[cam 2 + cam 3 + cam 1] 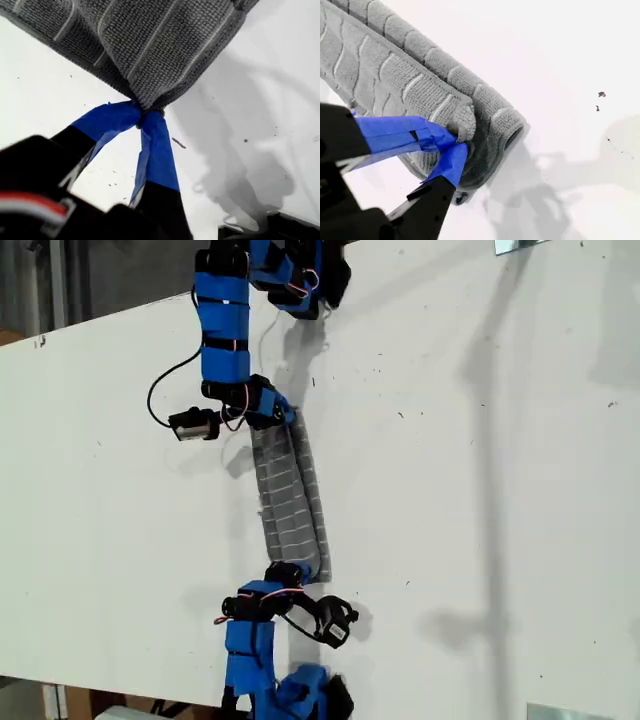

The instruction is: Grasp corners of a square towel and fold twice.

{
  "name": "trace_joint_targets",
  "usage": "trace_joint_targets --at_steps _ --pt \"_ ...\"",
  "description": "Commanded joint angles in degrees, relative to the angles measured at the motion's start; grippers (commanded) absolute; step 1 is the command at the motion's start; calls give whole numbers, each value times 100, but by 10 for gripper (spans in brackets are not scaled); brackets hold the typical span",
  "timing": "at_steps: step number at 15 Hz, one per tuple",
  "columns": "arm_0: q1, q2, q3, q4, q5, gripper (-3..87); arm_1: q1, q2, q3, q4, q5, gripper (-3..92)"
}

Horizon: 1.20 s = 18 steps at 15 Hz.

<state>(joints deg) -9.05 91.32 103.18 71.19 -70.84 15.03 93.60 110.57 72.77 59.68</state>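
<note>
While both arms reach toward the middle of the exterior view, the towel (290, 502) lies stretched between them as a long, narrow, folded band, running from just above the frame's centre down toward the lower middle, on the white table (480, 500).

My first end effector (145, 114) is clamped on a bunched corner (147, 100) of the towel; in the first wrist view its blue-taped fingers (157, 150) meet at the cloth, and the grey striped fabric fans away from that pinch.

My second end effector (457, 141) is clamped on the towel as well, its blue-taped fingertips (400, 132) pressed together around a rolled edge at the end of the band, where the layers curl over one another.

Which of the two arms in the exterior view is first and which is second I cannot tell for certain: one grips the band's upper end (275, 415), the other its lower end (290, 575). Shadows of the arms fall across the table toward the exterior view's right.
</note>
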Motion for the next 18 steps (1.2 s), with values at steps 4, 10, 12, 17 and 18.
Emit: trace_joint_targets --at_steps 4,10,12,17,18 --pt "70 -132 -44 -114 0 -3 -53 -26 0 -202 88 19" --pt "457 246 -396 492 -264 144 -422 255 26 132 185 353" --pt "554 589 -308 712 -369 144 -352 633 229 281 229 390" --pt "202 1582 694 668 -352 144 1011 281 527 -70 -853 448" --pt "202 1652 791 589 -352 144 1230 -105 492 -255 -1020 434"
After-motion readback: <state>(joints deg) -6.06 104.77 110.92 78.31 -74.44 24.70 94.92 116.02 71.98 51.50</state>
